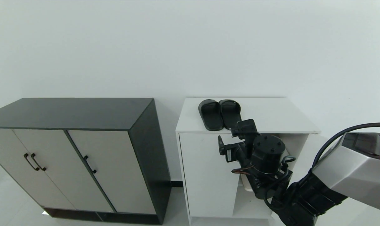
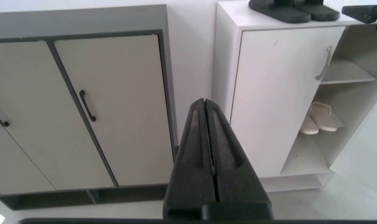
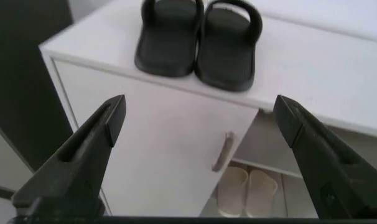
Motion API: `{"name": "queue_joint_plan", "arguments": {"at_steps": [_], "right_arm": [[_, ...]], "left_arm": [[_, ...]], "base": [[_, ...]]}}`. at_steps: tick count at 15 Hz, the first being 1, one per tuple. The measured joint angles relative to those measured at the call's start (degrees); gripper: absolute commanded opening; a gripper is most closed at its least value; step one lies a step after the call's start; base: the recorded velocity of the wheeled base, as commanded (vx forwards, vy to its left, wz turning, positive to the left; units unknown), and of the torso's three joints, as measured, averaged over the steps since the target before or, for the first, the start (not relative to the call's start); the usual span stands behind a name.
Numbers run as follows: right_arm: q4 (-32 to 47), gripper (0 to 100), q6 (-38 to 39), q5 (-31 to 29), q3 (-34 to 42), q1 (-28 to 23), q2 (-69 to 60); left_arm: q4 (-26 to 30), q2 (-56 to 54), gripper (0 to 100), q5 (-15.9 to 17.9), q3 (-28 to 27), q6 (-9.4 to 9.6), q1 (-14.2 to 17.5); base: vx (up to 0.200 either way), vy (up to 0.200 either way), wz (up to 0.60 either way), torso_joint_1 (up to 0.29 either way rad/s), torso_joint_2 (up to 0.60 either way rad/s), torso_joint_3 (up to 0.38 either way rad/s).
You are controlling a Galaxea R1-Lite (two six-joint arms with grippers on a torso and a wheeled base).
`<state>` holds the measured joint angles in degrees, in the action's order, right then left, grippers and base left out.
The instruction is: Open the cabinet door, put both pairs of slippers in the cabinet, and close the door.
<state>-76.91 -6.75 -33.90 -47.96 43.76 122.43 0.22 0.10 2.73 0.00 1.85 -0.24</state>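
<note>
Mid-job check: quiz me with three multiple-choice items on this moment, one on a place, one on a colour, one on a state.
1. Where is the black pair of slippers?
A. on the floor
B. on top of the white cabinet
C. on a shelf inside it

2. What colour is the second pair, inside that cabinet?
A. black
B. red
C. white

3. How does the left pincer stand?
A. shut and empty
B. wide open
C. shut on a slipper

Answers:
1. B, since the head view shows both lying side by side on the top panel.
2. C, since both wrist views show them pale through the open side.
3. A, since its two halves meet along one line with nothing between them.
</note>
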Motion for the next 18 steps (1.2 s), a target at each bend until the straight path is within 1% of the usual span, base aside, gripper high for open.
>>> {"name": "queue_joint_plan", "arguments": {"at_steps": [2, 5, 6, 7, 8, 9, 10, 14, 17, 18], "right_arm": [[-1.06, 100, -1.69, 1.72, 0.11, -0.05, 0.00], [-0.09, 100, -2.66, 1.88, 0.17, -0.41, -0.29], [2.77, 100, -2.71, 1.89, 0.46, -0.35, -1.07], [7.34, 100, -2.35, 1.91, 0.78, -0.13, -2.36], [11.89, 100, -0.22, 1.91, 0.78, 0.17, -3.83], [14.84, 100, 3.52, 1.89, -0.30, 0.63, -5.14], [16.01, 100, 5.89, 1.91, -1.29, 1.02, -6.06], [18.40, 100, 8.94, 1.94, -2.69, 1.57, -7.22], [18.80, 100, 9.44, 2.00, -2.73, 2.07, -6.94], [18.80, 100, 9.62, 2.10, -2.89, 2.07, -6.64]], "left_arm": [[0.05, 0.00, 0, -0.02, 0.00, 0.00, 0.00], [0.05, 0.00, 0, -0.02, 0.00, 0.00, -0.02], [0.05, 0.00, 0, 0.00, 0.00, 0.00, -0.02], [0.02, 0.00, 0, 0.00, 0.00, 0.00, -0.02], [0.05, 0.00, 0, -0.02, 0.00, 0.00, -0.02], [0.02, 0.00, 0, 0.00, 0.00, 0.00, -0.02], [0.05, 0.00, 0, -0.02, 0.00, 0.00, 0.00], [0.05, 0.00, 0, 0.00, 0.00, 0.00, -0.02], [0.05, 0.00, 0, -0.02, 0.00, 0.02, -0.02], [0.05, 0.00, 0, -0.02, 0.00, 0.06, 0.00]], "base": [[0.000, 0.000, 0.00, 0.021, -0.04, -0.025], [0.000, 0.000, 0.00, 0.000, 0.00, 0.000], [0.000, 0.000, 0.00, 0.000, 0.00, 0.000], [0.000, 0.000, 0.00, 0.000, 0.00, 0.000], [0.000, 0.000, 0.00, 0.000, 0.00, 0.000], [0.000, 0.000, 0.00, 0.000, 0.00, 0.000], [0.000, 0.000, 0.00, 0.000, 0.00, 0.000], [0.000, 0.000, 0.00, 0.000, 0.00, 0.000], [0.000, 0.000, 0.00, 0.000, 0.00, 0.000], [0.200, 0.000, 0.00, 0.007, 0.01, 0.002]]}}
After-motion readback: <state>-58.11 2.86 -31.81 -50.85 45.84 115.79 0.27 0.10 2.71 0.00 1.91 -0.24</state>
